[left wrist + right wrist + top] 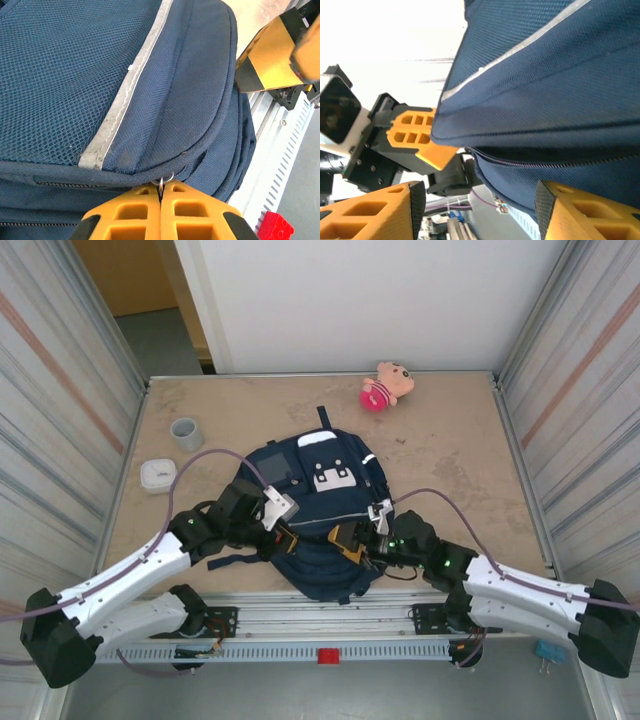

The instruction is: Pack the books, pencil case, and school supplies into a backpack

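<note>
The dark navy backpack (318, 502) lies flat at the table's near middle, its pale stripe (120, 105) running across the mesh in the left wrist view. My left gripper (161, 192) is shut on the small metal zipper pull ring (166, 180) at the backpack's near left edge (285, 537). My right gripper (480, 200) stands open beside the near right edge (350, 536), its pads (417, 202) wide apart, with the zipper seam (545, 162) just ahead and nothing held. The books, pencil case and school supplies are out of view.
A pink plush toy (386, 386) lies at the back right. A grey cup (186, 432) and a small white round item (158, 475) sit at the left. Corrugated walls close both sides; the metal rail (320, 625) runs along the near edge.
</note>
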Motion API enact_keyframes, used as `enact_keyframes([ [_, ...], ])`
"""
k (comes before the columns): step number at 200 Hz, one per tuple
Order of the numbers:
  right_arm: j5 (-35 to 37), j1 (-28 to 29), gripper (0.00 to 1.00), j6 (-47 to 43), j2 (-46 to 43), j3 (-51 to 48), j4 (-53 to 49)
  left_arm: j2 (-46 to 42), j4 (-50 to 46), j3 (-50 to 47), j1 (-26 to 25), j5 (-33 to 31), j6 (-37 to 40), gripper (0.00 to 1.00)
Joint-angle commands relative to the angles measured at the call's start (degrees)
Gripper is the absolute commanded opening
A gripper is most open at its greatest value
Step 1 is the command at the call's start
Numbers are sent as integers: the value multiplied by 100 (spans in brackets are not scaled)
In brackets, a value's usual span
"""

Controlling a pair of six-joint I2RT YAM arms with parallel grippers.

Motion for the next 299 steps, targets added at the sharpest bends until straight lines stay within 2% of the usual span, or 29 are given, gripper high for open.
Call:
enact_keyframes([
  [1,137,-24,57,517,272,28,702,-63,338,-35,-48,-126,-107,0],
  [45,330,-2,42,907,820,-8,1239,-76,370,-30,-106,-57,-105,0],
  [66,373,-54,16,881,969,41,1287,-107,354,-28,-170,-56,-141,0],
  [81,420,-63,6,807,1106,123,1226,-154,408,-65,-229,-116,-204,0],
  [96,444,-55,0,723,1191,227,1168,-168,533,-112,-302,-153,-309,0],
  [177,229,104,0,350,1977,789,1440,195,1355,39,-1233,-397,-717,0],
  [219,269,-95,0,-85,1480,728,477,195,1347,-10,-1275,-714,-673,0],
  [257,67,-578,0,-601,618,698,-640,108,1450,-62,-1275,-919,-685,3],
  [279,-321,-855,40,-1495,255,1044,-1428,220,1470,-90,-1275,-1039,-678,0],
  [290,-274,-887,49,-2353,58,1368,-2080,257,1408,-70,-1275,-1138,-663,0],
  [299,-124,-888,51,-3141,-76,1648,-2681,263,1376,-77,-1275,-1210,-659,0],
])
